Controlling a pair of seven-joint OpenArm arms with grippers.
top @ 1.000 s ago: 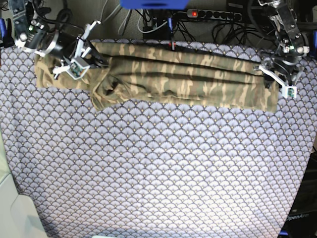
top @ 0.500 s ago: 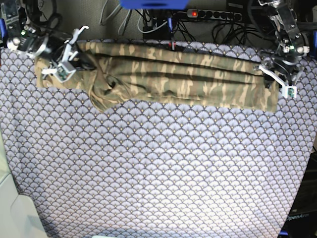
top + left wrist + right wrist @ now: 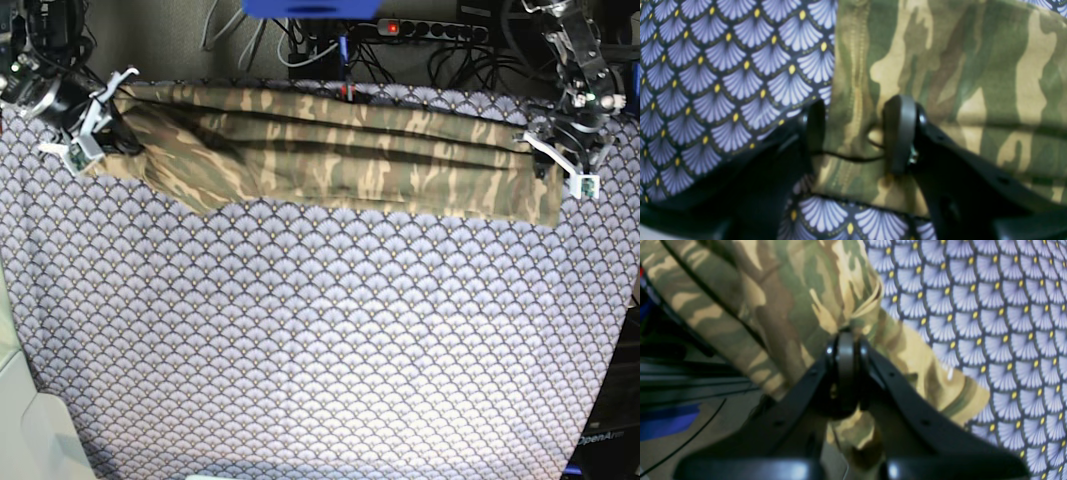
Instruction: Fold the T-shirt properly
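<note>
Two claws on the T-shirt (image 3: 340, 150): right claw (image 3: 846, 340) pinches the sleeve end, left claw (image 3: 853, 133) gapes over the hem. Pull evenly, keep cloth taut.

in the left wrist view the t-shirt (image 3: 940, 83) runs out of the picture at the top and right, so its full shape is not visible there. the left gripper (image 3: 853, 133) is blurred – its dark fingers (image 3: 898, 133) hide the cloth under them. in the right wrist view the right gripper (image 3: 846, 373) covers the fold it pinches, and the shirt is cut off at the top edge. in the base view both grippers are too small to read the jaws – the tablecloth (image 3: 320, 350) is cut off at the bottom.
</note>
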